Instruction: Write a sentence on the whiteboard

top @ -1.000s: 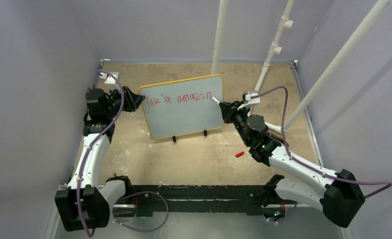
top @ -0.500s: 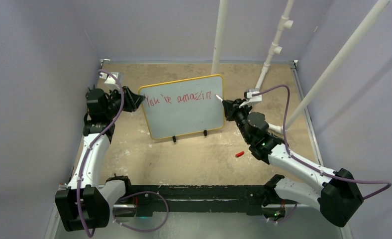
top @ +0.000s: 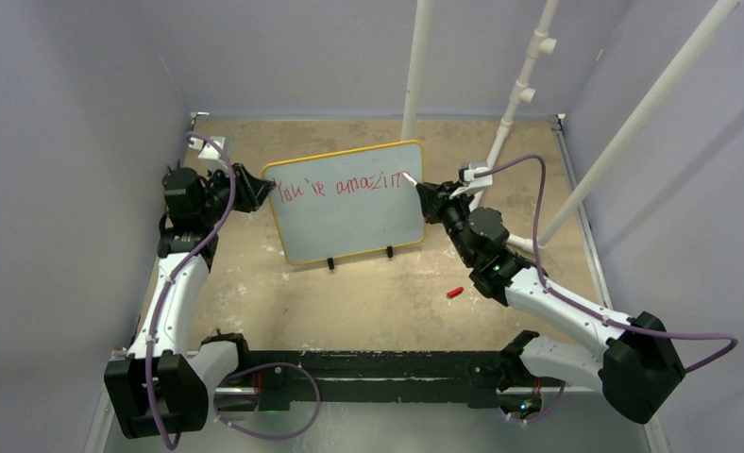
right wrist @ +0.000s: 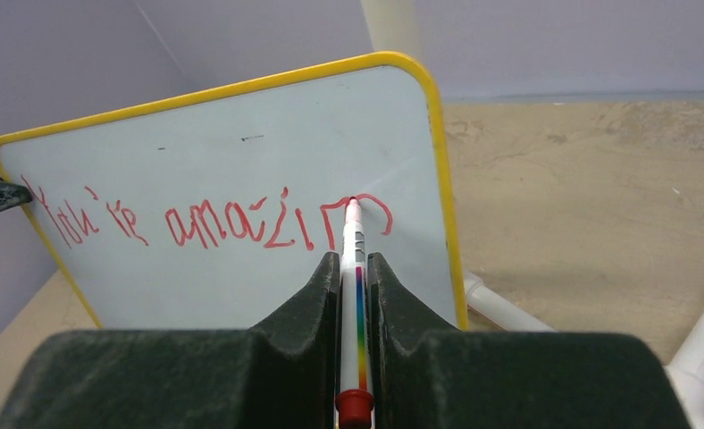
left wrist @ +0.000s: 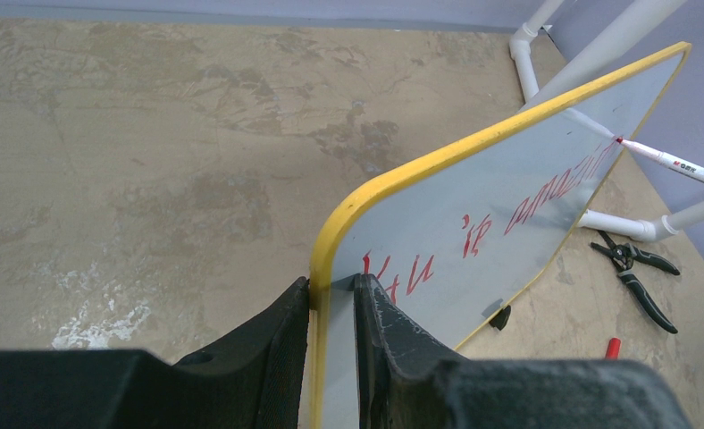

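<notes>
The whiteboard stands on its small black feet toward the far middle of the tabletop, leaning back a little. Red script runs along its top: "You're amazin", ending in a half-formed arch close to the right-hand frame. The marker has its tip touching the board at the crown of that arch, so I judge I am partway through a letter with the sentence not yet finished.

To do this stroke well I want light, even pressure and small wrist motions. There is very little white left before the yellow edge, so I would keep the remaining strokes narrow or drop below the line. The push should go straight into the board, so the feet do not skid.

The right jaws are clenched on the marker barrel, its red end cap sitting just behind them. The right arm stretches diagonally from its near base, wrist aimed at the board's upper right. The left jaws are clamped on the yellow frame at the upper left corner, bracing the board. The left arm rises along the left side, wrist turned inward.

A loose red cap lies on the tabletop, near the right arm.
</notes>
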Action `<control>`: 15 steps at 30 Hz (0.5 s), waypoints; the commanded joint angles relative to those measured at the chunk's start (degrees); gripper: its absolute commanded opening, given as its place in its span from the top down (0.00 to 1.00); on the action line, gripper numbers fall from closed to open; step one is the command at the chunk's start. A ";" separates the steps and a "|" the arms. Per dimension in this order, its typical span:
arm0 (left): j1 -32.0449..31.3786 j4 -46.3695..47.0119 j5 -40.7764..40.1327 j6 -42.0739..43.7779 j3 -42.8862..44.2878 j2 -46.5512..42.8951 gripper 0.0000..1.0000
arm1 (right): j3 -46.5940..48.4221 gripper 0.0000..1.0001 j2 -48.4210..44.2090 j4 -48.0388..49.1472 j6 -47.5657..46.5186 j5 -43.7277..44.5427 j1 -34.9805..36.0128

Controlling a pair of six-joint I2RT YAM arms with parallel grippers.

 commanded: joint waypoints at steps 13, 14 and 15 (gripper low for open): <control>0.23 1.83 0.71 0.63 -0.27 -0.44 0.76 | -2.76 1.00 -2.26 -3.37 3.44 0.54 -0.28; 0.20 1.83 0.74 0.63 -0.25 -0.44 0.76 | -2.74 1.00 -2.37 -3.52 3.31 0.58 -0.23; 0.21 1.83 0.74 0.62 -0.22 -0.37 0.76 | -2.61 1.00 -2.46 -3.65 3.02 0.70 -0.25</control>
